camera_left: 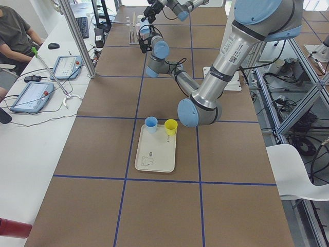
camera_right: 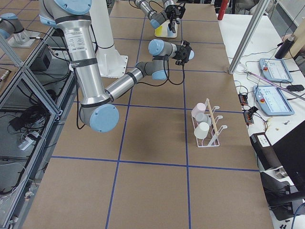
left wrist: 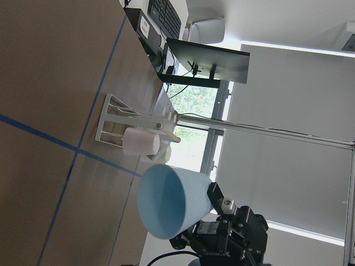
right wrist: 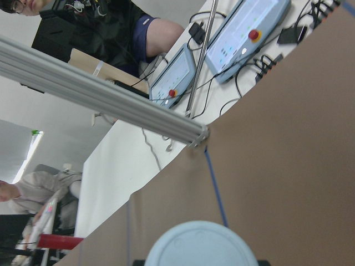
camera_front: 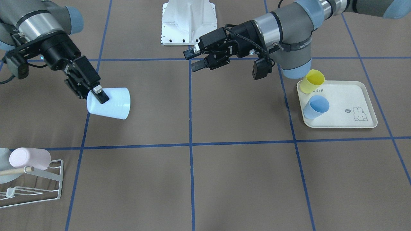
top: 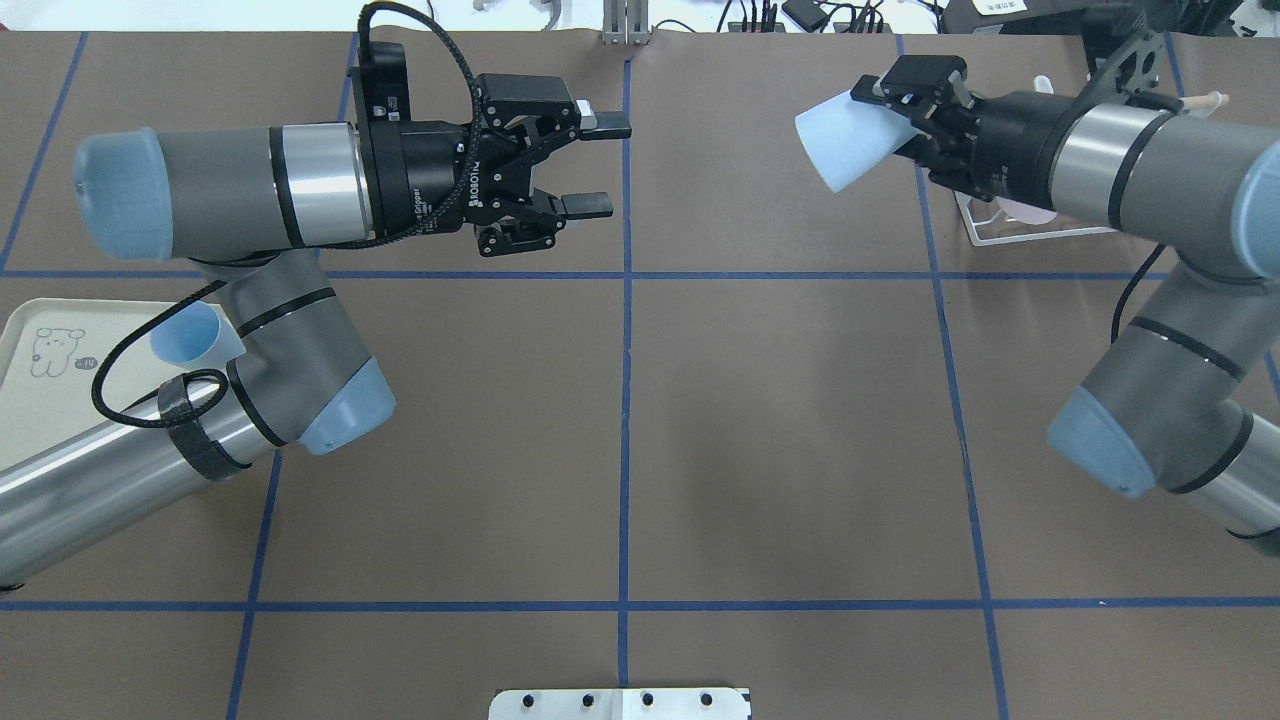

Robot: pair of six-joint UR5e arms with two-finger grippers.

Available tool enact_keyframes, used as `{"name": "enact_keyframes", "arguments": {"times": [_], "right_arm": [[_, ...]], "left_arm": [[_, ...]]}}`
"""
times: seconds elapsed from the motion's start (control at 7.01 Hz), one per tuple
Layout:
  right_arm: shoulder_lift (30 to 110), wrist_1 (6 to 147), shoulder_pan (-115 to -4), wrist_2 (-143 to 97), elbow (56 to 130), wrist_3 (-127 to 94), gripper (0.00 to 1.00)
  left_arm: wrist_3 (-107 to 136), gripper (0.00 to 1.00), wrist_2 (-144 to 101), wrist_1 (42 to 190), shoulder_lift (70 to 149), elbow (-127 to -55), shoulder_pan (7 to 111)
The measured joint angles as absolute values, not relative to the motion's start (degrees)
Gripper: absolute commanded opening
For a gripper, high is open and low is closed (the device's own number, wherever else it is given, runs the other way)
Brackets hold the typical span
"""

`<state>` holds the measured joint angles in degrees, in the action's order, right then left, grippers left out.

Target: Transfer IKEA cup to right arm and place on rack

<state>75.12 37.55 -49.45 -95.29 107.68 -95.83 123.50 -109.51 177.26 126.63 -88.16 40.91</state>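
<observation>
IKEA cup (camera_front: 115, 104) held sideways by right claw (camera_front: 97, 95), aloft

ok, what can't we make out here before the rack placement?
White wire rack: cut by the left edge front-facing; mostly behind the right arm overhead; too small in exterior right. Free prongs uncountable.
Right gripper: right wrist view shows only the base of the pale blue cup; finger contact out of frame.
Yellow cup: overhead, hidden under the left arm.
</observation>
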Motion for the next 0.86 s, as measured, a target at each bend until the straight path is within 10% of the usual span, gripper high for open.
{"name": "enact_keyframes", "arguments": {"times": [0.86], "right_arm": [[63.4, 52.9, -62.4, -94.0, 88.5, -66.1, 0.0]], "left_arm": [[120.9, 0.8, -109.4, 177.1, 125.2, -87.4, 40.5]]}}
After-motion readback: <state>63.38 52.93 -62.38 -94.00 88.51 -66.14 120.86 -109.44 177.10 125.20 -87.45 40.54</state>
